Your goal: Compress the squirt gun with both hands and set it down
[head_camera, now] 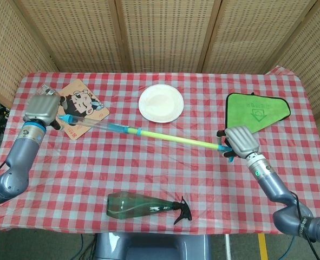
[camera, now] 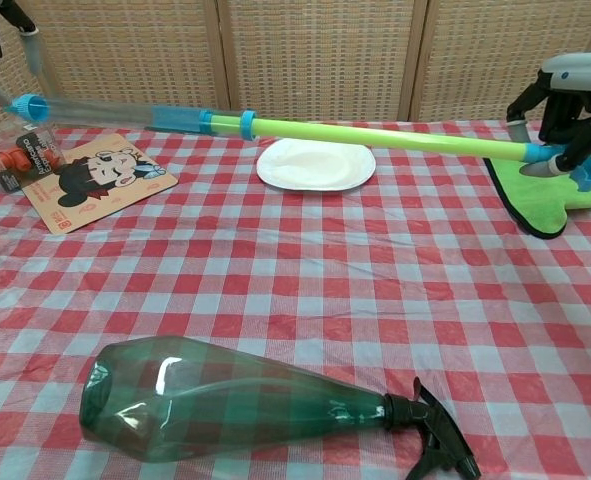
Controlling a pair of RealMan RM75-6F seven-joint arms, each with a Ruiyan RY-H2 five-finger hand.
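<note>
Long squirt gun (head_camera: 149, 133), clear-blue barrel with yellow-green plunger rod, held above checkered worktop (head_camera: 149, 173) — right robot hand (head_camera: 240, 141) grips rod end, left robot hand (head_camera: 40, 108) at barrel tip, grip unclear.

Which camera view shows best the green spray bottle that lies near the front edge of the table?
The chest view shows it best: the green spray bottle lies close to the camera, large and sharp, on its side with the black trigger head to the right. The head view shows the same bottle whole but small, near the table's front edge.
</note>
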